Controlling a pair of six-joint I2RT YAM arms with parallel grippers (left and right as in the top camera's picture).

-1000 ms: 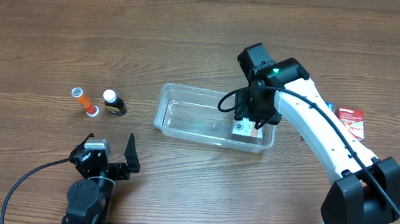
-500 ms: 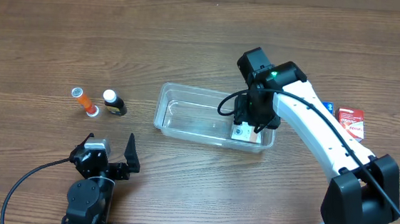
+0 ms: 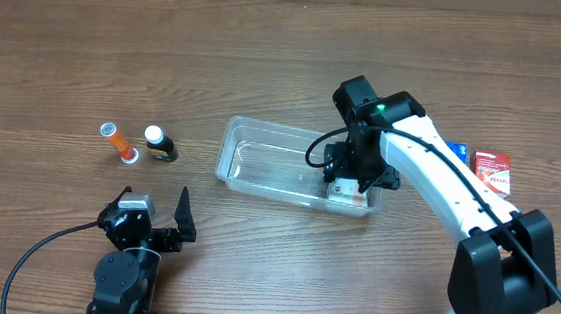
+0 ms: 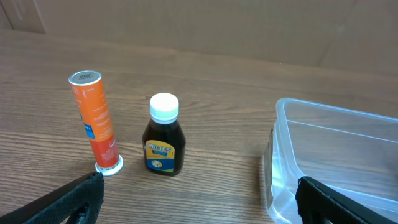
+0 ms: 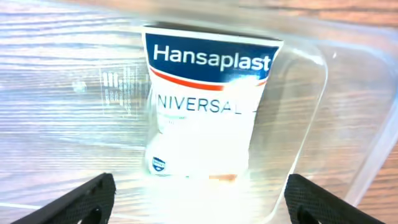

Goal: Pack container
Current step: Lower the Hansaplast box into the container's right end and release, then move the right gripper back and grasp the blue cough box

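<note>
The container (image 3: 263, 128), a clear plastic tub, is set near the middle of the bench (image 3: 68, 50) with its long side running left to right. The right hand (image 3: 351, 186) is held over the tub's right end. Its fingers (image 5: 87, 198) are spread wider than the Hansaplast box (image 5: 202, 112), which is laid flat on the tub's floor and is not clasped. The left hand (image 3: 148, 222) is held up at the near edge of the bench, released, with its fingers (image 4: 68, 200) set wide apart. Ahead of it, an orange tube (image 4: 93, 121) and a dark bottle (image 4: 164, 143) with a white cap are stood upright just beside each other, left of the tub and apart from it. A red packet (image 3: 492, 170) is seen on the bench beyond the right arm.
</note>
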